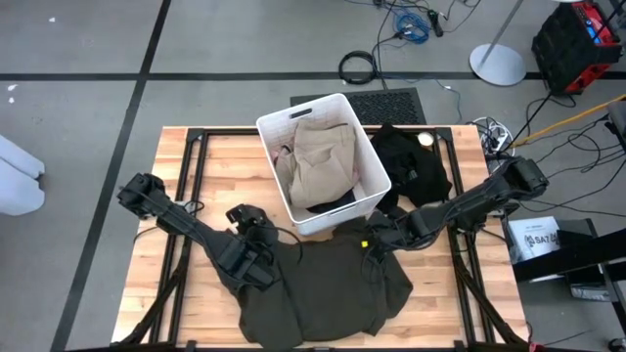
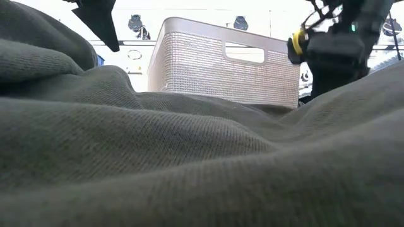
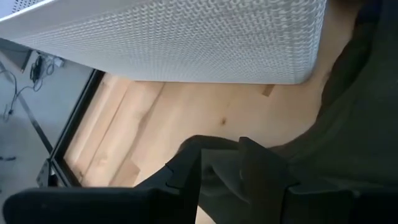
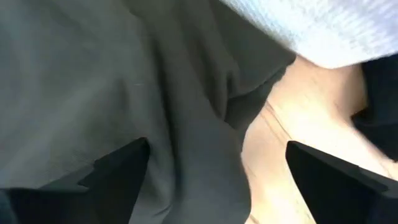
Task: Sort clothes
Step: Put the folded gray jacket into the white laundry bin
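A lab: grey taped floor, loose cables (image 1: 411, 22), a stand base (image 1: 497, 65), a wooden bench (image 1: 176, 176).

Only "SAT" reads, on a white box (image 1: 533, 236) beside the table.

The left arm reaches from the left edge toward the lower centre of the high view, its left gripper (image 1: 256, 262) low in the frame with the fingers (image 3: 261, 163) only narrowly parted. The right arm comes in from the right edge toward centre, and its right gripper (image 1: 377, 238) has its fingers (image 4: 118, 168) spread wide apart.
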`<action>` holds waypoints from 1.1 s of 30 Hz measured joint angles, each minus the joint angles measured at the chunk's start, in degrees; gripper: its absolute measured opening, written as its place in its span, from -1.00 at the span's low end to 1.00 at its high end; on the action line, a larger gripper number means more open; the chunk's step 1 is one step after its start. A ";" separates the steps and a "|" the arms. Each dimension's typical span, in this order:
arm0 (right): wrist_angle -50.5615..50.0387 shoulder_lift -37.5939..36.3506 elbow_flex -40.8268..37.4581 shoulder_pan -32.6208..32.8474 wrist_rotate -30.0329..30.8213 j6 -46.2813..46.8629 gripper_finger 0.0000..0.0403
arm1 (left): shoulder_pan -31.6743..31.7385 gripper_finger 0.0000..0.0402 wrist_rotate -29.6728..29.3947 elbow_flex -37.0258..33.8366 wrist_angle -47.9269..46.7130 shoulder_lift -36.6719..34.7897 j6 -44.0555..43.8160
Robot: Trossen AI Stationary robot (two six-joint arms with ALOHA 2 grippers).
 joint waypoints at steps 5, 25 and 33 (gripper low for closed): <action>12.12 0.03 -8.20 -0.02 -1.46 1.25 0.89 | -1.30 -0.42 1.83 0.00 -0.07 0.00 0.13; 13.50 -0.04 -13.79 4.33 -2.29 6.63 -0.93 | -8.15 -0.42 0.78 3.48 -3.28 -0.50 -4.64; -5.27 -6.39 -14.14 6.91 -6.51 15.22 -0.99 | -12.08 -0.42 -6.06 7.57 -3.39 -5.37 -4.68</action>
